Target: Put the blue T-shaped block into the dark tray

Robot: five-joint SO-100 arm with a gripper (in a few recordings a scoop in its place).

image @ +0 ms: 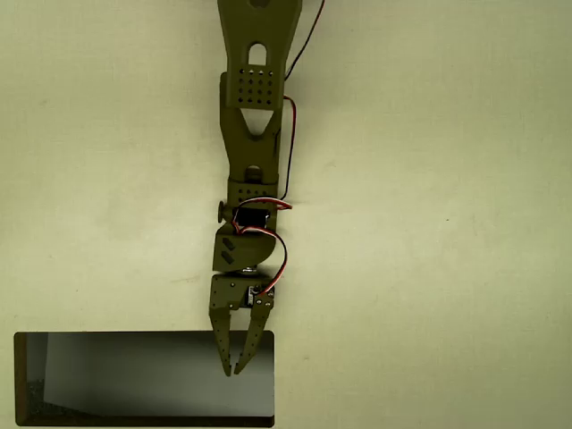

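The dark tray (107, 380) lies at the bottom left of the overhead view, with a thin black rim and a shaded grey interior. My olive-green arm reaches down from the top edge. Its gripper (234, 365) hangs over the tray's right part, just inside the top rim. The two fingers converge to a point, their tips almost touching, and nothing blue shows between them. The blue T-shaped block is out of view or hidden.
A pale cream tabletop (429, 268) spreads to the left and right of the arm. Red and black wires (288, 161) run along the arm's right side. The tray's lower rim lies close to the bottom edge of the picture.
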